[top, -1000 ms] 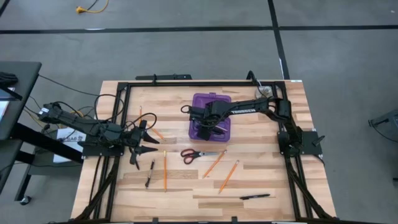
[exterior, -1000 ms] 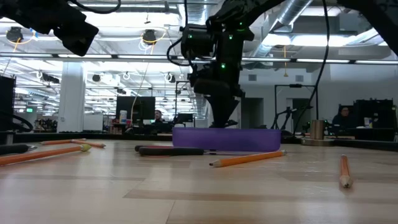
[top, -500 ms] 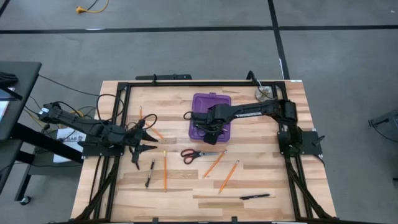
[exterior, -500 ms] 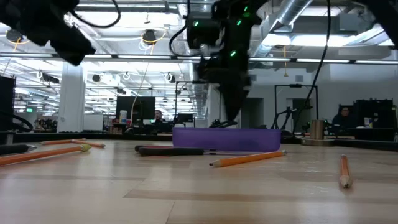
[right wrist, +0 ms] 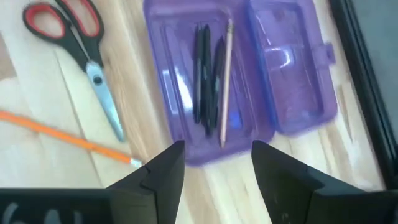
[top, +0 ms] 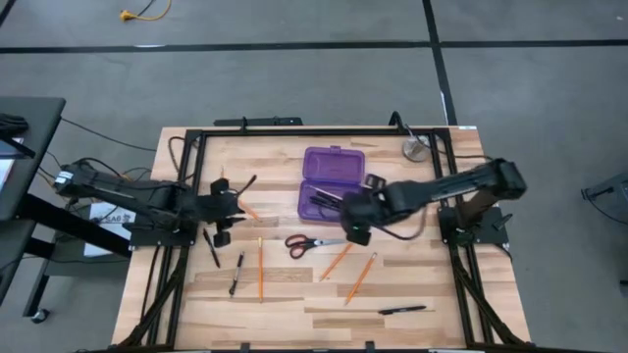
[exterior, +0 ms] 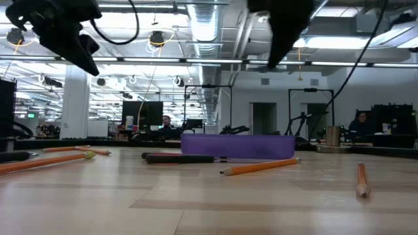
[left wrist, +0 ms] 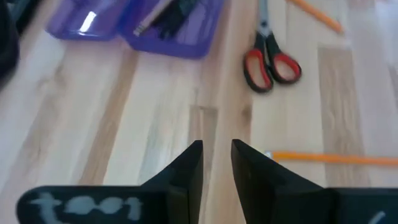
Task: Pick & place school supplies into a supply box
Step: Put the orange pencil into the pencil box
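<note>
From above, the right gripper [top: 355, 218] has pulled back off the translucent purple plastic pencil case [top: 332, 183] since a second ago and now hangs just past its near edge, beside the red-and-black-handled scissors [top: 315, 242]. The left gripper [top: 224, 208] has crept toward the far side of the wooden table [top: 442, 294], near a thin orange pencil [top: 260, 268] and a thin black pen [top: 236, 274]. A round silver metal disc [top: 416, 149] sits at the far corner.

At table height the right arm has risen and the left gripper has dropped a little; the grippers are cut off at the top, and the case [exterior: 237, 145] is just a purple strip with a pencil [exterior: 260, 167] lying in front of it.

Left wrist: jaws narrowly apart, holding nothing, scissors [left wrist: 270, 62] ahead.

Right wrist: jaws wide apart and empty, open case [right wrist: 239, 74] holding black pens [right wrist: 201, 76] and one pencil [right wrist: 226, 81]; how many pens is hard to make out.
</note>
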`<control>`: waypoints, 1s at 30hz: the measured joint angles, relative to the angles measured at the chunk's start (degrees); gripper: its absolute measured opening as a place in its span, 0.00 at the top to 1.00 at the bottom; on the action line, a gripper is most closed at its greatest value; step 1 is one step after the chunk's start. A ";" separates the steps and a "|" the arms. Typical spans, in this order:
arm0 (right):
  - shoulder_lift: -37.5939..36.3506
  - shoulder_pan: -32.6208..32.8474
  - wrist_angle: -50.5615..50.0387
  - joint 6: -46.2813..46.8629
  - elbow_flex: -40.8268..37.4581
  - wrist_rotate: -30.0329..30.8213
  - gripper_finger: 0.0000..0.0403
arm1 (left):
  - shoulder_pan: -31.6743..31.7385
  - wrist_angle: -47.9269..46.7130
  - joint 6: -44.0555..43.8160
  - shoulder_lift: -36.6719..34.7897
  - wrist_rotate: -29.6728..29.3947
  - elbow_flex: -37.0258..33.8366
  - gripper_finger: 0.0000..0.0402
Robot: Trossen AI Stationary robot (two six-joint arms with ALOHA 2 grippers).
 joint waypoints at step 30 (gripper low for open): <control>-14.74 24.47 3.68 27.31 -25.16 5.75 0.56 | 22.73 -15.88 33.60 39.94 11.33 17.83 0.65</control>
